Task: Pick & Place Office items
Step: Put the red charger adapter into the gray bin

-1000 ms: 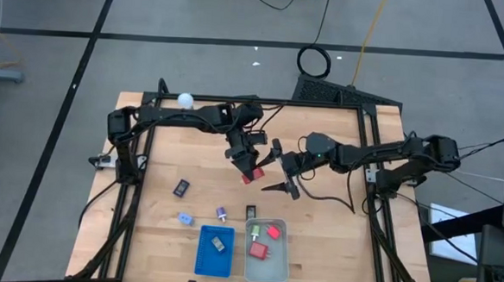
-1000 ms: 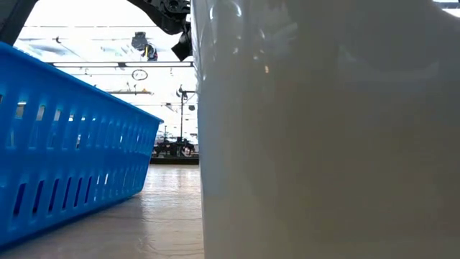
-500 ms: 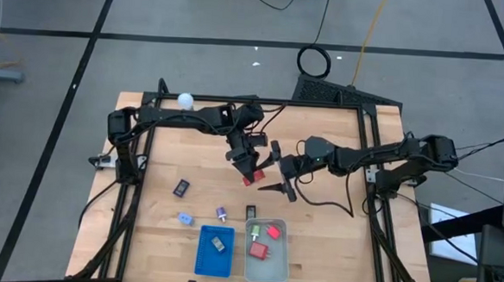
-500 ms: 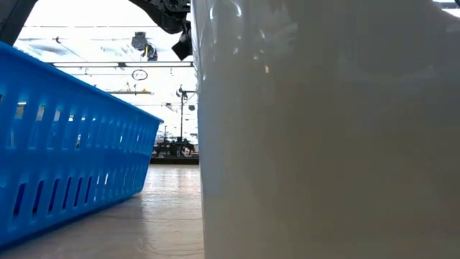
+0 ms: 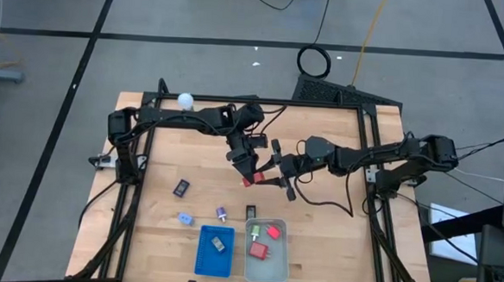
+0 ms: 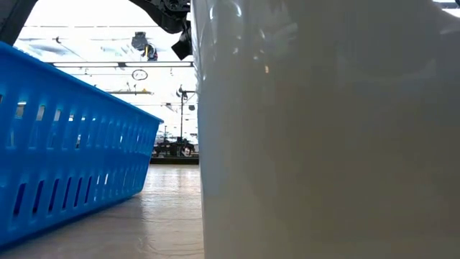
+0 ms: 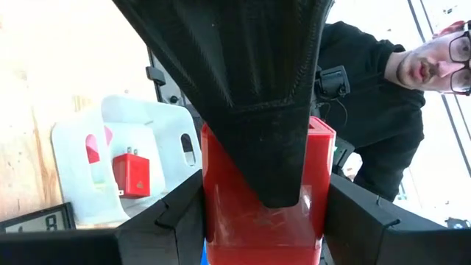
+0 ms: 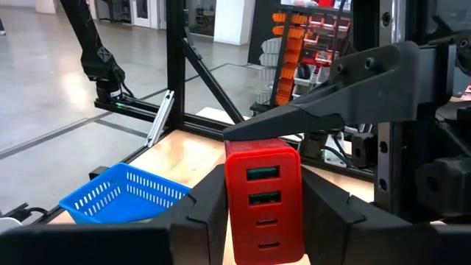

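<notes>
Looking straight down from the high view, I see both arms meeting over the middle of the bench (image 5: 154, 196), the left end effector (image 5: 249, 168) and the right end effector (image 5: 272, 172) both closed on one red block (image 5: 251, 176). A black item (image 5: 181, 187), a light blue item (image 5: 184, 218), a purple-topped item (image 5: 220, 214) and another black item (image 5: 252, 213) lie on the bench; the blue tray (image 5: 214, 250) holds one item, the pale grey tray (image 5: 266, 250) holds red ones.

In the low view, the blue tray's wall (image 6: 72, 180) and the pale tray's wall (image 6: 330, 144) fill my screen.

In the left wrist view, my left fingers (image 7: 169, 221) flank the block (image 7: 257, 213), a right finger lying across it.

In the right wrist view, my right fingers (image 8: 206, 213) clamp the block (image 8: 263, 199) upright.
</notes>
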